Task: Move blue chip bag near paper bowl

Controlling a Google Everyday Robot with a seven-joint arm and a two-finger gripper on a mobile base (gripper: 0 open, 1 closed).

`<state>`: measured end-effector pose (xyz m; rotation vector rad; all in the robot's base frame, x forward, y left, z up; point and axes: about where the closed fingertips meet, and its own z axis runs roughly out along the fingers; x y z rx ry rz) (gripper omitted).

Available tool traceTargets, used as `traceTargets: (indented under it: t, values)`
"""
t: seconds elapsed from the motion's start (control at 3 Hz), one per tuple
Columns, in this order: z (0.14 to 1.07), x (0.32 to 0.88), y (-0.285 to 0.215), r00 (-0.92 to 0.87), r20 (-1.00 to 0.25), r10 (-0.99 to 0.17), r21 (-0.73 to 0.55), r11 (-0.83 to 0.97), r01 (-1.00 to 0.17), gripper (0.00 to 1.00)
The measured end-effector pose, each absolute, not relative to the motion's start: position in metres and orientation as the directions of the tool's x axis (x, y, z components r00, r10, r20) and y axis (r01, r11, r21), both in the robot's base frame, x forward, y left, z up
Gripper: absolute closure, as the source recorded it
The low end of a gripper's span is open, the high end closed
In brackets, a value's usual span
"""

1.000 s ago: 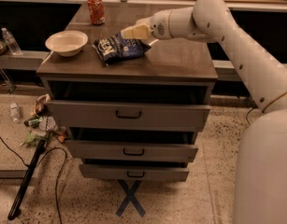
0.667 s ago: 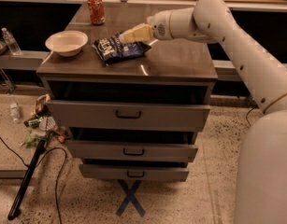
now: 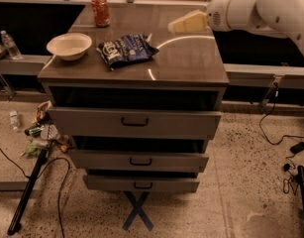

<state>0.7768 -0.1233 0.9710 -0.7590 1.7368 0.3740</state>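
Three drawers [image 3: 136, 123] stand partly pulled out beneath the brown worktop [image 3: 191, 58], which carries all the task's things. Our white arm [image 3: 260, 9] reaches in from the right, above the worktop's back right part. The bag [image 3: 126, 48] lies flat, left of the middle, apart from the claw and not held. Just to its left sits the bowl [image 3: 69, 45], upright near the left edge; a narrow strip of worktop shows between the two, so they seem not to touch. The claw [image 3: 177, 26] hangs in the air to the right of the bag and behind it, pointing left; we cannot tell whether it is apart or together. Behind bowl and bag stands the can [image 3: 100, 10], upright, near the back edge.
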Motion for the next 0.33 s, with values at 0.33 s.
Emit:
traceTargets:
  t: [0.33]
  values:
    - [0.9712,0.7788,-0.1052,-0.137,-0.948,-0.286,-0.118,0.721,-0.683,0.00]
